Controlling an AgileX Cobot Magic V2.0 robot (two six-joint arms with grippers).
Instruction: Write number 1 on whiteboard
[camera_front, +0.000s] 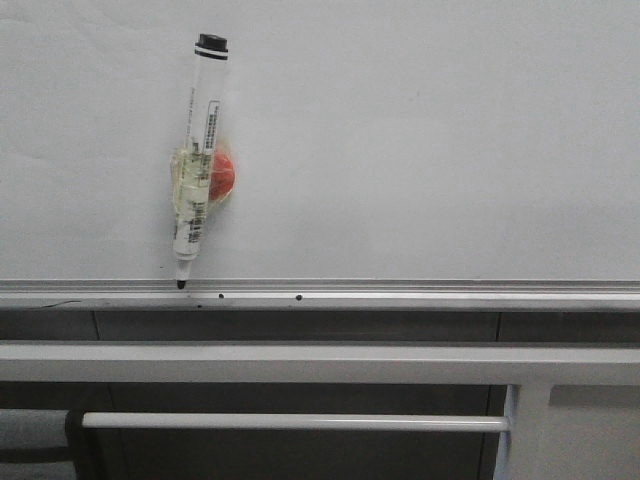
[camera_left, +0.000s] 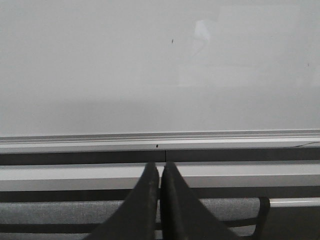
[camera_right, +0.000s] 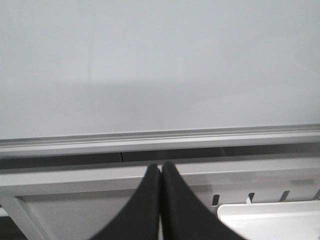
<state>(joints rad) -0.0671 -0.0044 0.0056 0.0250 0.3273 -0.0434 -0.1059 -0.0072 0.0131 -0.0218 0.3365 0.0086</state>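
Whiteboard (camera_front: 420, 140) fills the front view, blank of any stroke, its silver edge rail (camera_front: 400, 292) along 6 o'clock. An uncapped marker (camera_front: 198, 160) hangs at 10 o'clock, taped to a red magnet (camera_front: 224, 174), tip touching the rail. Left gripper (camera_left: 160, 172) and right gripper (camera_right: 160, 172) each face the board with fingers pressed together, holding nothing.

Marker (camera_front: 197, 160) label with barcode-like print, too small to read
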